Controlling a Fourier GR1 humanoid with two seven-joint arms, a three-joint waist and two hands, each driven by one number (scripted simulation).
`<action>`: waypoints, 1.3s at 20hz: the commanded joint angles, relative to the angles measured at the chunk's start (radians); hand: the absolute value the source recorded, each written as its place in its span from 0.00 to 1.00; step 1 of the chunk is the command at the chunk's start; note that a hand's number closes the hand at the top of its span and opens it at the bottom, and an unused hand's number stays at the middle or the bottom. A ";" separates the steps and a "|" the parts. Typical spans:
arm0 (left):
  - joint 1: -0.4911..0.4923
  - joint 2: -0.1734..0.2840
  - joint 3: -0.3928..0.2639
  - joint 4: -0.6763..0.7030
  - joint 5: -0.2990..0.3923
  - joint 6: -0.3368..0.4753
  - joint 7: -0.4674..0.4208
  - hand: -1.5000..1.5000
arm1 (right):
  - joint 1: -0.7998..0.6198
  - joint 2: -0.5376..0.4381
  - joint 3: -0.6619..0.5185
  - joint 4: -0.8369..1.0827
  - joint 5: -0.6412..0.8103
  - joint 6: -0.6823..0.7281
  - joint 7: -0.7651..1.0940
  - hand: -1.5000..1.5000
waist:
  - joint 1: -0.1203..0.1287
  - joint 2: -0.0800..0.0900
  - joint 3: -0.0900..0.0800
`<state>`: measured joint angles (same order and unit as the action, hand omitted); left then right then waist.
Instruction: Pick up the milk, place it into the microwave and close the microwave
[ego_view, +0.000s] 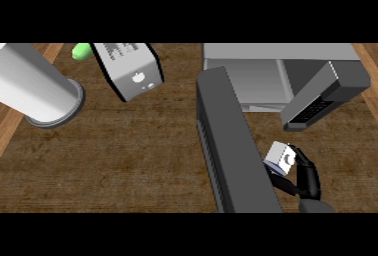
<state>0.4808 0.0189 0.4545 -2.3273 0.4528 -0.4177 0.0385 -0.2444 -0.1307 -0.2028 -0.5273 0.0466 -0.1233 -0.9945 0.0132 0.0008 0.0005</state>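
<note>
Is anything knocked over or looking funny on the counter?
Nothing looks spilled or broken. The microwave has its door swung wide open, which fits the job. The right hand is curled round the milk just in front of it. The left hand is out of sight.

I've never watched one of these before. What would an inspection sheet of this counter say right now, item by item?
Surface: brown wood-grain counter, seen from steeply above.
Job's things: milk carton, white and blue, held above the counter; microwave grey, its door swung open toward the viewer.
Clutter: grey cylinder at left; tilted grey box with printed markings; small green object at the top edge.
Hands: right hand curled round the milk carton, right of the open door; left hand not in view.
Cables: nothing seen.
Surroundings: lighter wooden strips at the side edges.
</note>
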 joint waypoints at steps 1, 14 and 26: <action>0.028 -0.004 0.016 -0.065 0.051 -0.003 0.048 0.00 | -0.038 -0.035 0.013 0.031 0.036 -0.016 -0.084 1.00 | 0.001 0.000 0.001; 0.012 -0.005 0.031 0.054 0.014 -0.072 -0.047 0.00 | -0.224 -0.143 0.040 0.134 0.050 0.255 -0.115 1.00 | 0.033 0.008 0.003; -0.028 0.005 0.076 0.064 0.021 -0.038 -0.002 0.00 | -0.267 -0.101 0.113 0.031 0.051 0.360 -0.069 1.00 | -0.005 -0.002 0.000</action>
<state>0.4568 0.0217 0.5042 -2.2774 0.4777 -0.4593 0.0283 -0.5108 -0.2306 -0.1095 -0.4505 0.0895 0.1757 -1.0097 0.0171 0.0019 0.0010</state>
